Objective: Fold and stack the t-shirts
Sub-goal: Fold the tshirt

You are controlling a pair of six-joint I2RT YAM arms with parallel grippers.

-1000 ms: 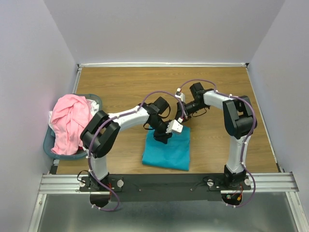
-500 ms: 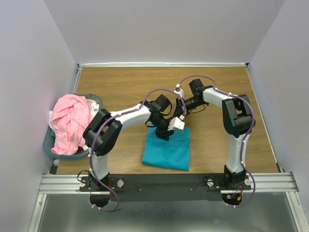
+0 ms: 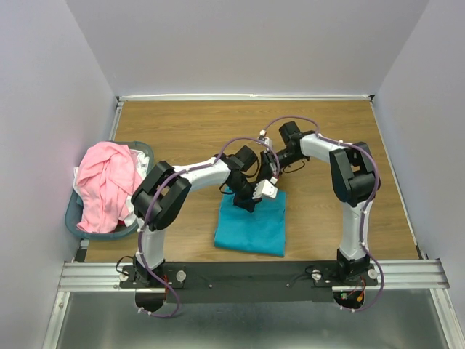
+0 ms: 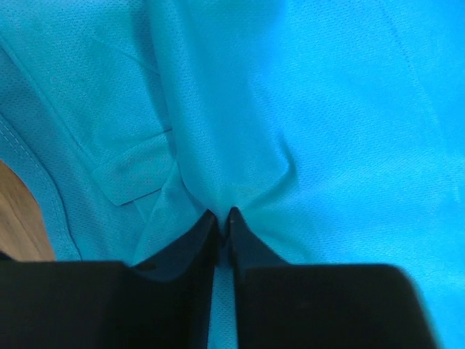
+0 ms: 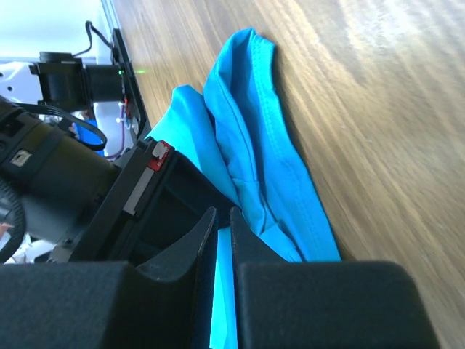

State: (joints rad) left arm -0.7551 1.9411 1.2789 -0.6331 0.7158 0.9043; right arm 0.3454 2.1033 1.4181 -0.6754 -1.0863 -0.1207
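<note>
Top external view gives us two t-shirts: one teal t-shirt (image 3: 251, 231) folded at 6 o'clock on the counter (image 3: 189, 131), one pink t-shirt (image 3: 102, 182) heaped in the basket (image 3: 73, 214) at 9 o'clock. Our right hand is closed on nothing and our left hand (image 4: 224, 214) is clenched on the teal cloth's 12 o'clock edge; we judge it light and limp, best pinched at hems

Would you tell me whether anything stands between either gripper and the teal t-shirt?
Nothing visible does. The left gripper is pinched shut on a fold of the teal t-shirt, and the right gripper is closed on nothing above its far edge.
</note>
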